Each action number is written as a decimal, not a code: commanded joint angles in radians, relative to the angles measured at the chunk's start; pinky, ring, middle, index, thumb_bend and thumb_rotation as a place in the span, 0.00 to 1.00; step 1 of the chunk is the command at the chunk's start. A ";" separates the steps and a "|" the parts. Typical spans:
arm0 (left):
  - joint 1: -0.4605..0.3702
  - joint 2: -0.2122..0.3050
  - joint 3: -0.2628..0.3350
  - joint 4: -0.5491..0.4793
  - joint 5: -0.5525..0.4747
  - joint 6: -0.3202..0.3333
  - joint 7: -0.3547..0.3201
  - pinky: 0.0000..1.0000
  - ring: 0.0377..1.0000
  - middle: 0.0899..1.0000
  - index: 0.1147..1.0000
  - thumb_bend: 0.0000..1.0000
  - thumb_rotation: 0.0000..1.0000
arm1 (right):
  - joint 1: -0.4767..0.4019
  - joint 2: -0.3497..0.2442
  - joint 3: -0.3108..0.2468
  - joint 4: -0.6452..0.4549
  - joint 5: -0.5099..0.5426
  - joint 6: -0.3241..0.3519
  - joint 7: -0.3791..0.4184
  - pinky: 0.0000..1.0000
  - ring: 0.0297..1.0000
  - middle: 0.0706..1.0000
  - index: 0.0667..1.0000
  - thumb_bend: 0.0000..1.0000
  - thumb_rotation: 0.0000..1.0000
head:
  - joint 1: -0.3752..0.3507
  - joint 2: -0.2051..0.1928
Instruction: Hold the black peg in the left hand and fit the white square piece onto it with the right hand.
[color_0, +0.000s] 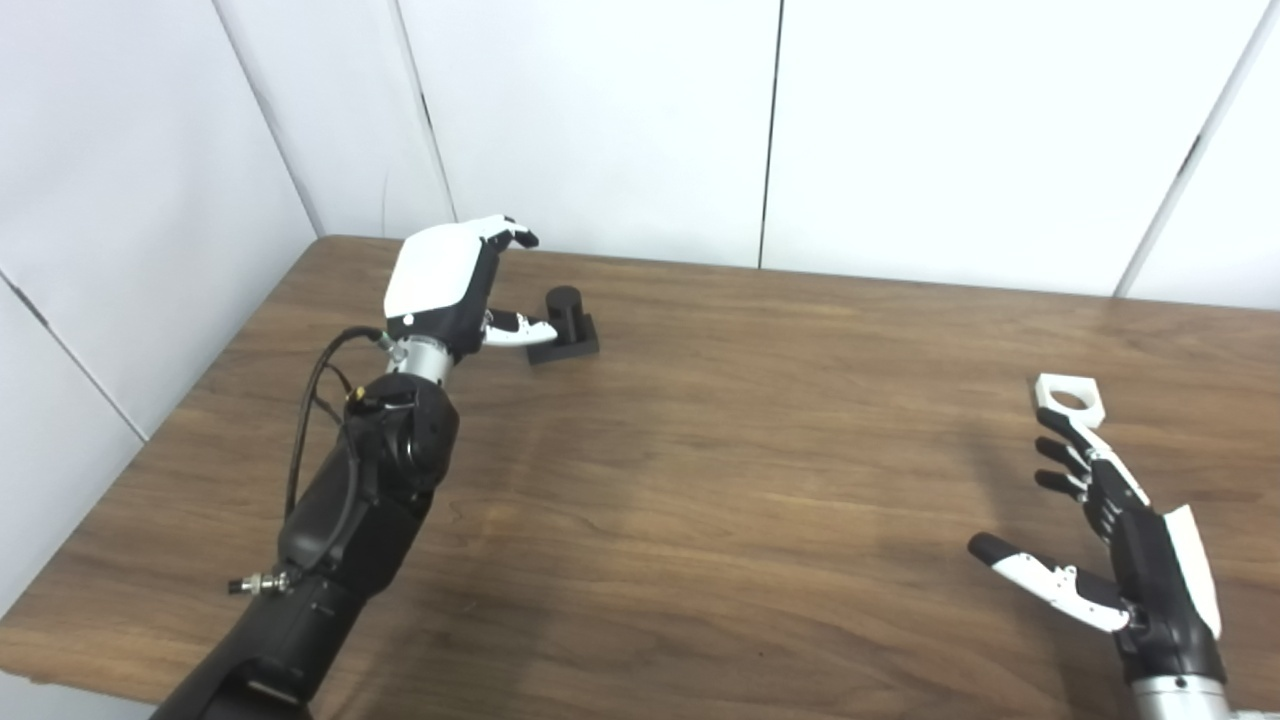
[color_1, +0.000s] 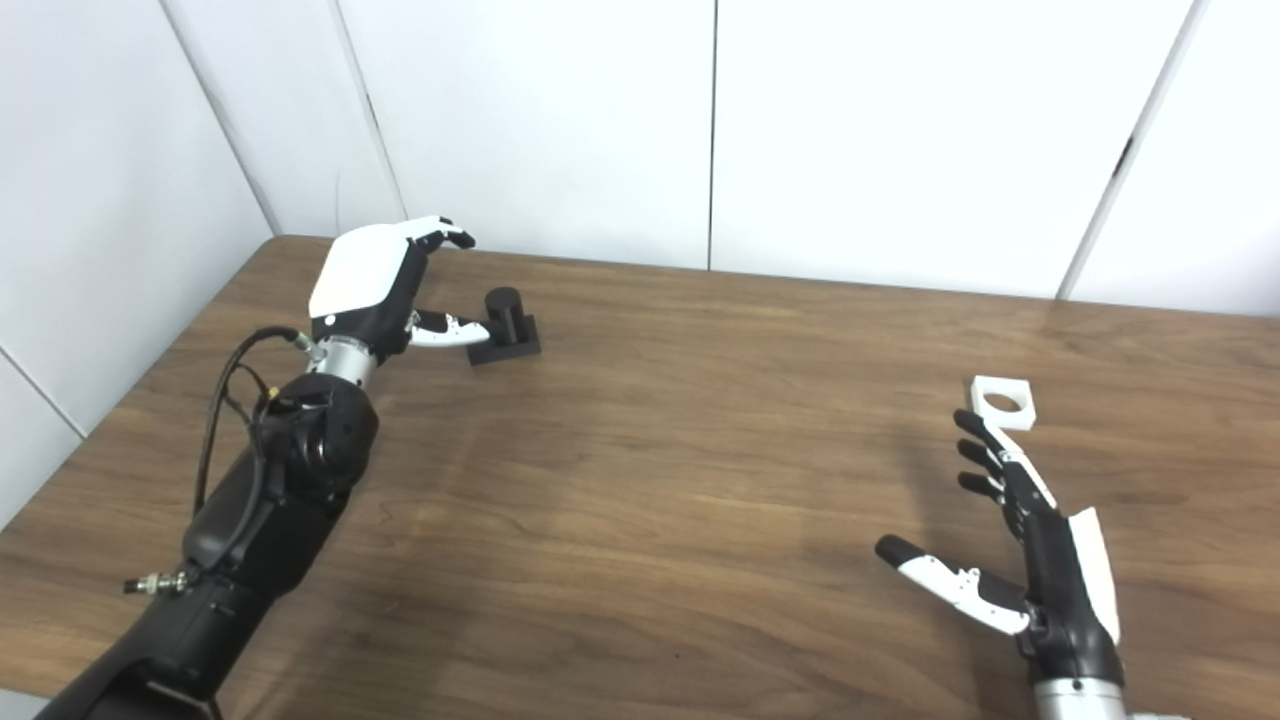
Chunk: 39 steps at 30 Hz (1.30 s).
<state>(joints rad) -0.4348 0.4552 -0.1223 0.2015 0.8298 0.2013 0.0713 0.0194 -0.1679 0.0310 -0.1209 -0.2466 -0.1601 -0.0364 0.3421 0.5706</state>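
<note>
Fingers of both hands are spread, holding nothing: left hand (color_0: 440, 285) beside the black peg (color_0: 564, 322), right hand (color_1: 1040, 545) near the white square piece (color_1: 1003, 403). Careless closing could topple the peg or push the piece away.

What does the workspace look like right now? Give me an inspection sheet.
Surface: wooden table, brown, no spills seen.
Job's things: black peg upright on its square base, far left; white square piece with round hole, flat, right.
Clutter: nothing seen.
Robot hands: left robot hand open, thumb beside the peg base; right robot hand open, fingertips near the white piece.
Cables: black cable looped along left forearm.
Surroundings: white wall panels.
</note>
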 joint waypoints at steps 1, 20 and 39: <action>-0.065 0.044 -0.003 0.002 0.013 0.008 -0.006 0.83 0.90 0.89 0.72 0.89 0.43 | -0.008 -0.027 -0.018 0.037 -0.015 -0.023 -0.007 0.78 0.85 0.90 0.85 0.88 0.42 | 0.001 0.001; -0.127 0.063 -0.086 0.137 0.013 0.041 -0.062 0.89 0.93 0.92 0.73 0.95 0.53 | 0.000 -0.016 -0.017 0.013 -0.021 -0.009 -0.010 0.78 0.86 0.90 0.85 0.86 0.39 | -0.018 0.003; -0.134 0.025 -0.124 0.255 -0.018 0.000 -0.001 0.88 0.94 0.91 0.69 0.89 0.51 | 0.017 -0.010 -0.020 0.005 -0.028 -0.027 -0.022 0.79 0.86 0.90 0.85 0.85 0.39 | -0.029 0.010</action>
<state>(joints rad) -0.5155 0.4658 -0.2584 0.4626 0.8230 0.2192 0.0294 0.0279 -0.1620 0.0257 -0.1353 -0.2547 -0.1568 -0.0448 0.3114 0.5798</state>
